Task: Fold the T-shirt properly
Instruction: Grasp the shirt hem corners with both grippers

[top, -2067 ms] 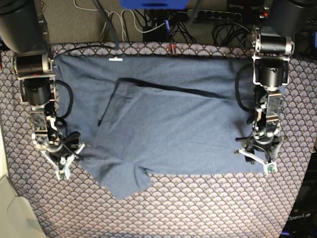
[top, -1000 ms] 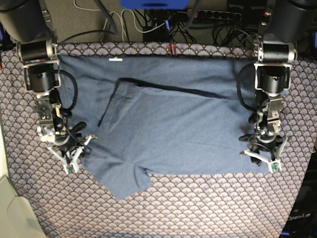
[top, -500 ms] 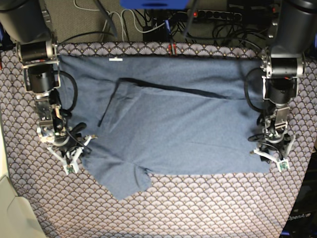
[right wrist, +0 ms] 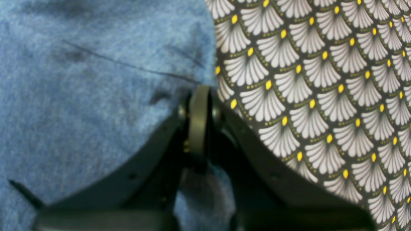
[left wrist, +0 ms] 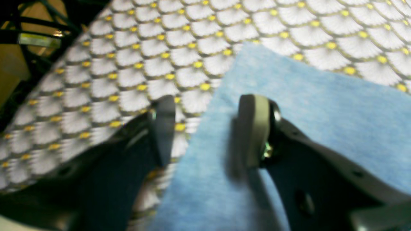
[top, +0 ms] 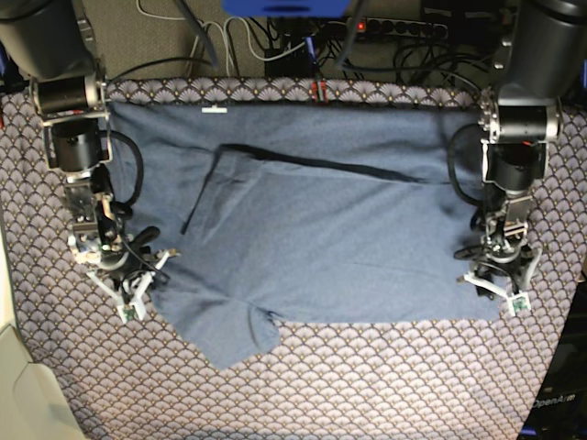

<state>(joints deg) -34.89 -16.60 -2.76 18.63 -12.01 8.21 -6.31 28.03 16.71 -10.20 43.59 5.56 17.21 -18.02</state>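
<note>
The slate-blue T-shirt (top: 312, 229) lies spread on the scallop-patterned tablecloth (top: 367, 385), with one flap folded over its middle and a sleeve sticking out at the lower left. My left gripper (top: 497, 295) is at the shirt's lower right corner. In its wrist view the left gripper (left wrist: 208, 112) is open and straddles the T-shirt (left wrist: 305, 106) edge, one finger over cloth, one over fabric. My right gripper (top: 124, 291) is at the shirt's lower left edge. Seen from its own wrist, the right gripper (right wrist: 199, 96) is pressed shut on the T-shirt (right wrist: 96, 96) edge, and creases run to it.
A small white neck label (top: 213, 109) marks the shirt's far edge. Cables and a power strip (top: 404, 32) lie beyond the table's back edge. A pale object (top: 18, 385) sits at the lower left corner.
The left arm shifted right along the shirt's right edge, then settled slightly back. The right gripper closed on the shirt edge two seconds ago and has held still since.
</note>
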